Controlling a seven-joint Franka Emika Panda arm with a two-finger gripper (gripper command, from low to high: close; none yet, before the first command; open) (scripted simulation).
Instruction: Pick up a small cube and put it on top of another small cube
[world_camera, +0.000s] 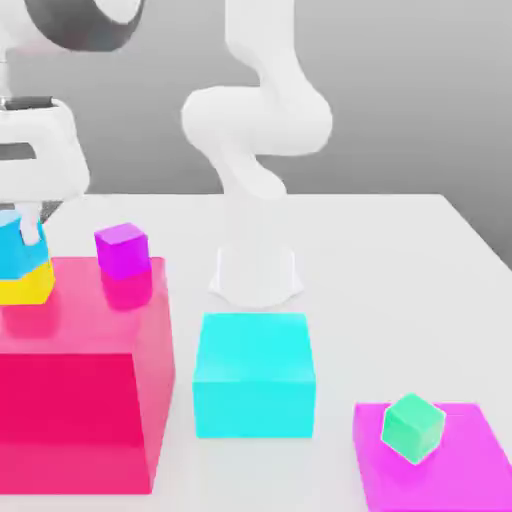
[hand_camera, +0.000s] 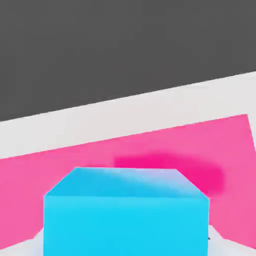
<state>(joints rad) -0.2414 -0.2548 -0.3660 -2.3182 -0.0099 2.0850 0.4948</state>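
Fingers (world_camera: 31, 222) of white metal are grasping the small sky-blue cube (world_camera: 20, 247), which is being held directly above the small yellow cube (world_camera: 27, 284) on the large crimson block (world_camera: 82, 307). Stacking seems to be finishing; next, release is being called for, once settled contact is assured.

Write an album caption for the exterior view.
The fingers grip a blue cube right above a yellow cube on the pink block.

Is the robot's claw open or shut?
Shut on the blue cube: the hand view shows the gripper with pale finger parts close against both its sides.
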